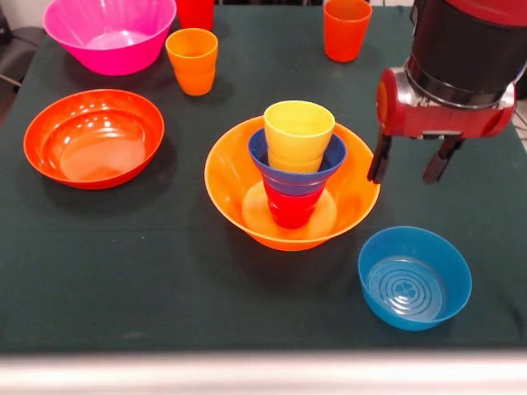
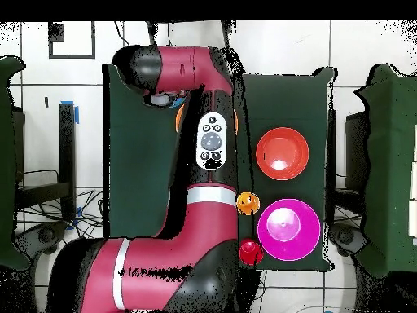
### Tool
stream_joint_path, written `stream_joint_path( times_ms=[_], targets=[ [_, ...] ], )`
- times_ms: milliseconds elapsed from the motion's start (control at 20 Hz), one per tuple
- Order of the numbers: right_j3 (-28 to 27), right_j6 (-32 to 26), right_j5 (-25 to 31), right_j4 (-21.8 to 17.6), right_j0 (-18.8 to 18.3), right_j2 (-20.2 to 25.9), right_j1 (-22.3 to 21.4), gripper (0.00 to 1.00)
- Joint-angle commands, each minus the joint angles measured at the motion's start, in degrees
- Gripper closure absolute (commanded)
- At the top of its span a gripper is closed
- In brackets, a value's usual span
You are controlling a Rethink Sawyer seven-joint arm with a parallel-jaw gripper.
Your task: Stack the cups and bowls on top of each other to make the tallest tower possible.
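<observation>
Front view: the hand (image 1: 409, 164) hangs empty, its two dark fingers apart with nothing between them, just beside the rim of the yellow-orange bowl (image 1: 239, 206) that serves as the tower's base. The tower (image 1: 295, 164) so far reads, bottom up: a red cup (image 1: 290, 207) standing in the big bowl, a dark blue bowl (image 1: 284, 174) seated on it, and a yellow cup (image 1: 298, 134) nested upright in that. The red and yellow cups each sit inside a wider piece, probably so the walls keep them from sliding.

Below the hand, close by, the light blue bowl (image 1: 414, 277) rests upright on the tabletop (image 1: 165, 271); being nearest, it looks the likeliest next pick. Further off across the tower lie the orange-red bowl (image 1: 94, 137), the pink bowl (image 1: 109, 33) and an orange-yellow cup (image 1: 192, 60). Behind the hand stands an orange cup (image 1: 347, 29); another red cup (image 1: 195, 11) shows at the top edge.

Overhead view: the arm (image 2: 204, 187) covers the tower and the hand, so neither can be judged here. Clear of it, the orange-red bowl (image 2: 282, 152) and pink bowl (image 2: 287, 229) sit side by side, with the orange-yellow cup (image 2: 248, 203) and a red cup (image 2: 251, 251) touching the arm's outline. These spare pieces stand close together, which leaves little room between their rims.
</observation>
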Motion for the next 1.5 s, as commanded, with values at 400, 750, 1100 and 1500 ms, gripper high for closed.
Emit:
stream_joint_path(
  times_ms=[400,750,1100,1500],
  targets=[
    [-13.37,-5.65,5.19,-3.98,1.64,4.21,13.93,0.0],
    [-13.57,-7.33,5.49,-2.44,1.2,3.68,13.85,0.0],
    [-12.18,-8.74,3.79,-2.6,0.96,3.2,13.21,0.0],
    [-12.67,-10.83,3.22,-3.64,0.55,2.6,13.41,0.0]
  ],
)
